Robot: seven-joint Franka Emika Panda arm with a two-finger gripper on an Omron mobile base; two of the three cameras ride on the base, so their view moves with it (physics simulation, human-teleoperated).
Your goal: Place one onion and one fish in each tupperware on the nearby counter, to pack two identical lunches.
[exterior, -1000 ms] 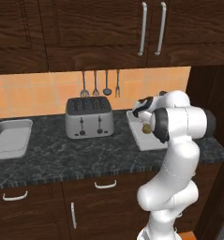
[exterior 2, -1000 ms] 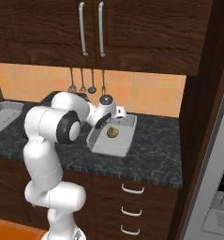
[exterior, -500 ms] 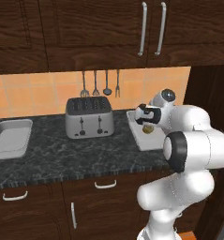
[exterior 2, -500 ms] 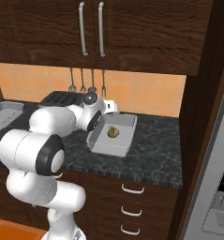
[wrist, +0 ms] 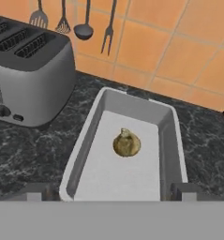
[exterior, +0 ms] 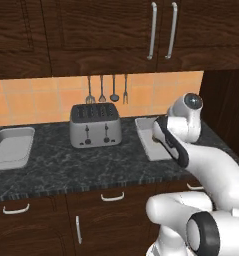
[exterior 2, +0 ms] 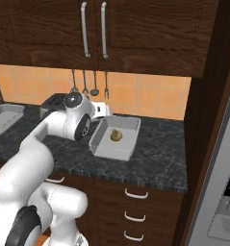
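- The onion (wrist: 127, 143) lies at the centre of the grey tupperware (wrist: 169, 136) on the counter (wrist: 33, 150), awaiting its fish.
- The toaster (wrist: 26, 75) stands at its 9 o'clock.
- The gripper (wrist: 108, 190) hovers spread wide, empty.

Brown onion (wrist: 127, 143) lying mid-floor in grey tupperware (wrist: 83, 146) on counter (wrist: 33, 150).

A silver four-slot toaster (exterior: 95, 125) stands against the orange tiled wall (exterior: 36, 97). Above it hang four utensils (exterior: 107, 90). Dark wooden cupboards (exterior: 96, 32) carry silver handles (exterior: 162, 30).
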